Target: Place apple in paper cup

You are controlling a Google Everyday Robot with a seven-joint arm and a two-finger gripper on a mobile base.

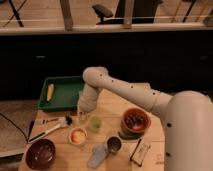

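Note:
A white paper cup [77,136] stands on the wooden table [115,105], left of centre. A round orange-red thing inside it looks like the apple [78,135]. My gripper [82,116] hangs from the white arm just above and behind the cup, a little to its right, next to a small green cup [95,123]. Something is most likely held in the gripper.
A green tray [62,95] with a corn cob [50,91] sits at the back left. A terracotta bowl [135,120], a metal cup [114,145], a dark bowl [40,153], a brush [50,123], a grey-blue item [97,156] and a small box [140,151] crowd the table.

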